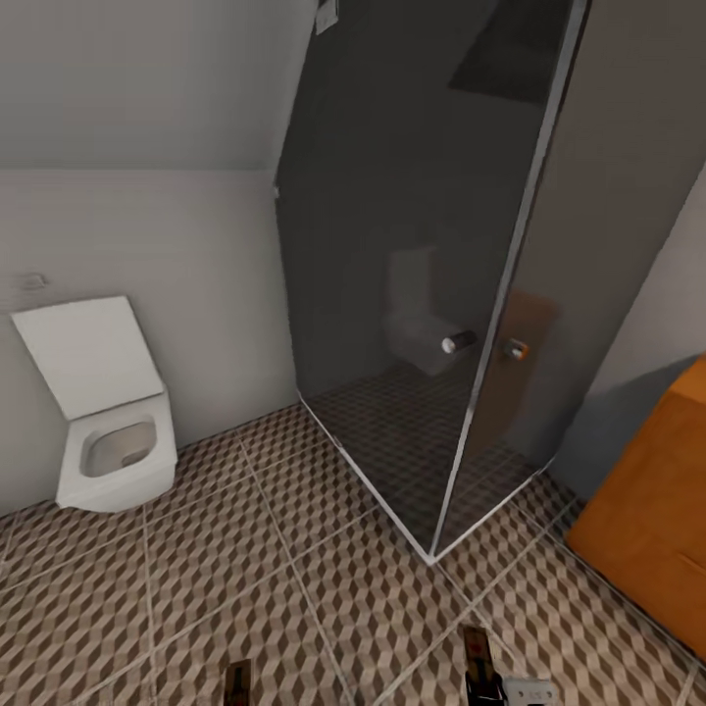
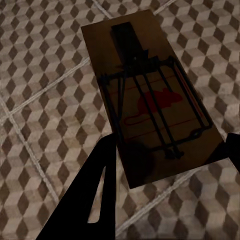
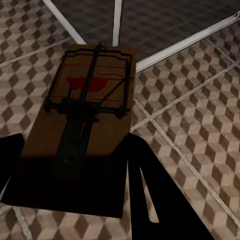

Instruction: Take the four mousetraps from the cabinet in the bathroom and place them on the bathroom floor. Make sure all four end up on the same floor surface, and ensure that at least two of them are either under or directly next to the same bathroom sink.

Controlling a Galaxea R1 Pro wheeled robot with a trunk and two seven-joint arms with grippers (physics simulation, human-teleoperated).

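Left pincer and right pincer each pinch one mousetrap — two counted — above the tiled bathroom floor.

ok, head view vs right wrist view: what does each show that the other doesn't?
Head view alone: the white toilet with its lid up against the wall, the dark glass shower enclosure with its round door knobs, and the orange-brown cabinet at the right edge. Right wrist view alone: a close look at a mousetrap with its dark wire parts and red mouse print, its near end between the right claw fingers. Shared: the cube-patterned bathroom floor with pale grout lines, and the pale base rail of the shower corner.
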